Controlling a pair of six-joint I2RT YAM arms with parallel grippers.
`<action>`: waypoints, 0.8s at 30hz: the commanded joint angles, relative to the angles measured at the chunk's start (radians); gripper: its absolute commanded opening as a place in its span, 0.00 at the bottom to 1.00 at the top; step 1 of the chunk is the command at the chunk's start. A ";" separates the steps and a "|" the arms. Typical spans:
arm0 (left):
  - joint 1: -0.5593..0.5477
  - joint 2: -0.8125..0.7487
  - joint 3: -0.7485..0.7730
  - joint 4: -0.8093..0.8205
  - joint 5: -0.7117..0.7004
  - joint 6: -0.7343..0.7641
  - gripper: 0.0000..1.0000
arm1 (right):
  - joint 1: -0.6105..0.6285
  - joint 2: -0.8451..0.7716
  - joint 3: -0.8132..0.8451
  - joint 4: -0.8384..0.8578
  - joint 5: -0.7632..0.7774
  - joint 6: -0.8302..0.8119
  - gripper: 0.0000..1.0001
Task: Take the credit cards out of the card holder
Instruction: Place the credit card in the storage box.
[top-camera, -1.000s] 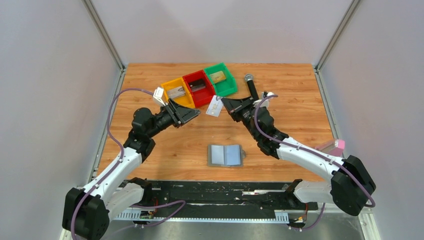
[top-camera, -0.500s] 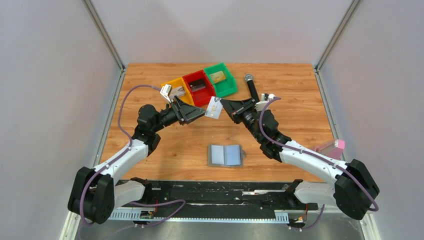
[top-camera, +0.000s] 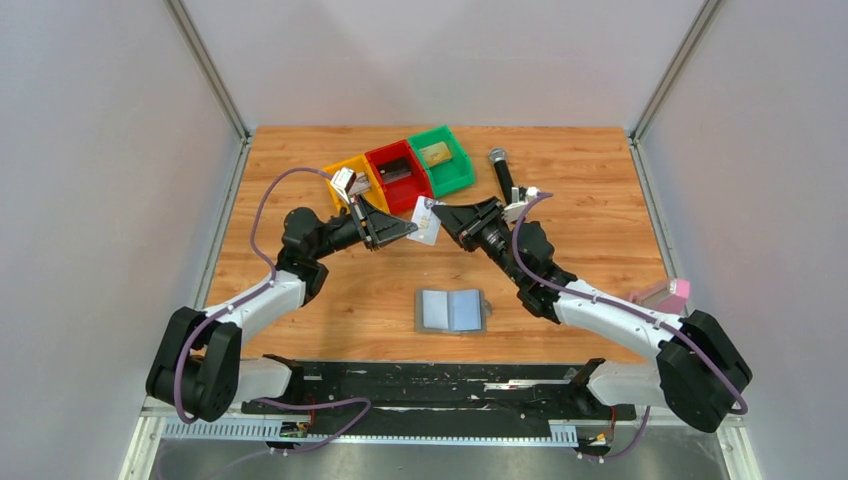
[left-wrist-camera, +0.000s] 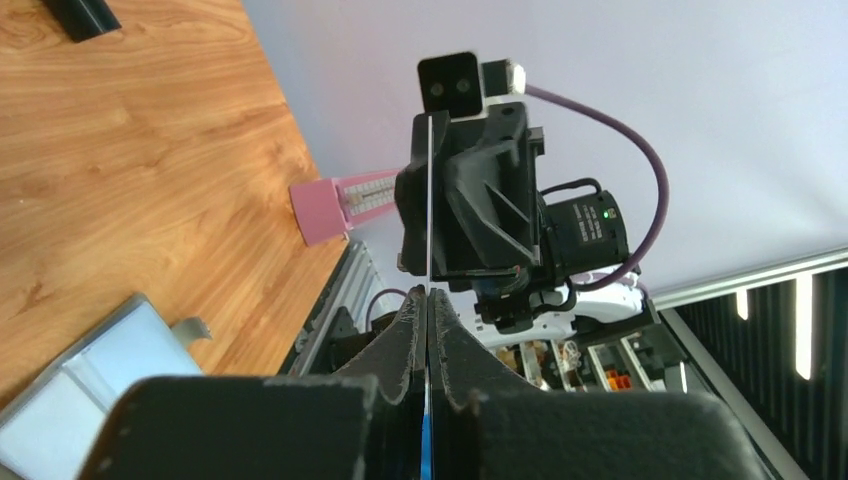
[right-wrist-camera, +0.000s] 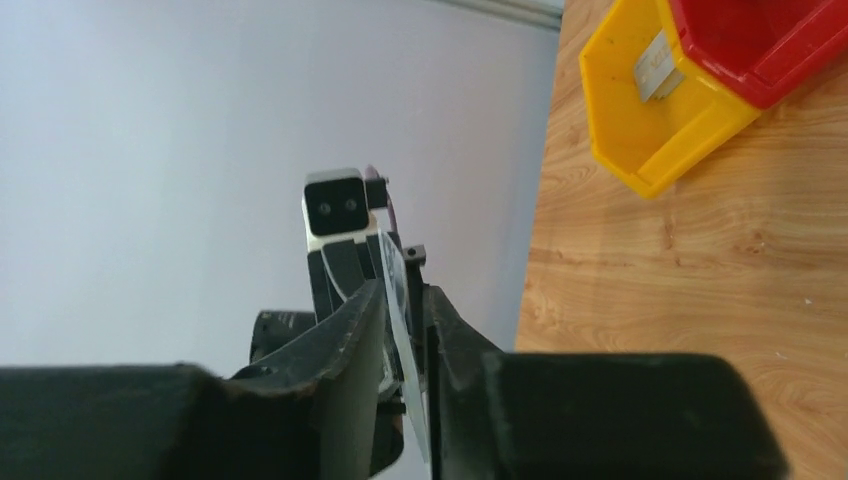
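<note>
A whitish credit card (top-camera: 426, 222) hangs in the air in front of the bins, between my two grippers. My left gripper (top-camera: 407, 229) is shut on its left edge; in the left wrist view the card (left-wrist-camera: 428, 200) shows edge-on, pinched between the pads (left-wrist-camera: 428, 296). My right gripper (top-camera: 441, 216) faces it from the right, open, and the card (right-wrist-camera: 398, 290) leans loose in the gap between its fingers (right-wrist-camera: 403, 292). The grey-blue card holder (top-camera: 452, 311) lies open flat on the table nearer the arm bases, also seen in the left wrist view (left-wrist-camera: 70, 385).
A yellow bin (top-camera: 350, 182), a red bin (top-camera: 398, 176) and a green bin (top-camera: 441, 159) stand in a row behind the grippers, with a card in the green one. A black cylinder (top-camera: 503, 172) lies to their right. A pink object (top-camera: 666, 294) sits at the right edge.
My left gripper moved right to the card and shut on it. My right gripper, which was shut on the card, has opened its jaws.
</note>
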 joint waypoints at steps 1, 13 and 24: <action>-0.005 0.007 0.048 0.045 0.058 0.019 0.00 | -0.038 -0.006 -0.006 0.074 -0.268 -0.174 0.28; -0.005 -0.009 0.165 -0.344 0.305 0.269 0.00 | -0.338 -0.073 0.156 -0.401 -0.914 -0.665 0.62; -0.005 0.012 0.259 -0.637 0.401 0.474 0.00 | -0.336 0.105 0.352 -0.503 -1.193 -0.773 0.50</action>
